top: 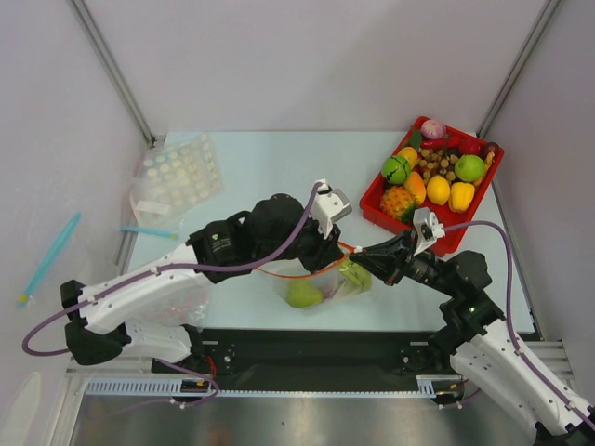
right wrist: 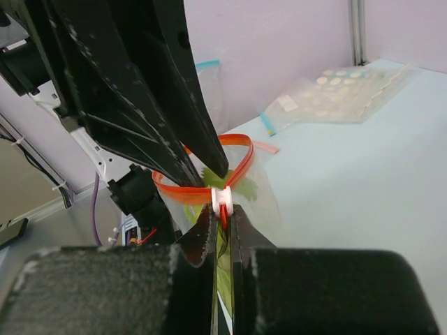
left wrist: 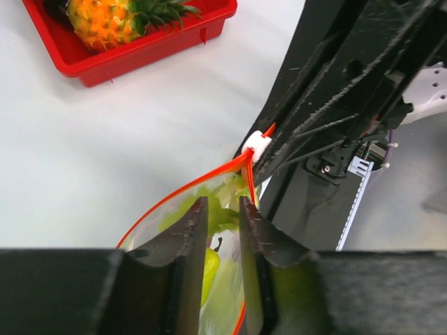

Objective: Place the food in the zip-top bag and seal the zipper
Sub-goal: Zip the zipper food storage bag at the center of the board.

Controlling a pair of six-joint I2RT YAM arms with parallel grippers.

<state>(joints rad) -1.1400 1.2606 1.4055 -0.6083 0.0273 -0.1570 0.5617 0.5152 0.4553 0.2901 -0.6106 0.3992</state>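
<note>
The zip-top bag [top: 321,282] hangs between my two grippers near the table's front edge, its mouth held in an open loop. Through its clear wall I see a green pear [top: 303,295] and the leek's green leaves [top: 357,275]. My right gripper [right wrist: 222,213] is shut on the red-orange zipper [right wrist: 241,150], just below the white slider [right wrist: 223,198]. My left gripper [left wrist: 223,209] points down into the mouth with a narrow gap between its jaws. Leek leaves [left wrist: 225,213] and the pear [left wrist: 209,269] show in that gap. One side of the zipper [left wrist: 181,190] runs along the inner face of its right finger.
A red tray [top: 372,209] of toy fruit, with a pineapple [left wrist: 105,21] in its near corner, stands at the back right. Another clear bag [top: 177,181] with a blue strip [top: 149,231] lies at the back left. A third such bag rests against the left wall.
</note>
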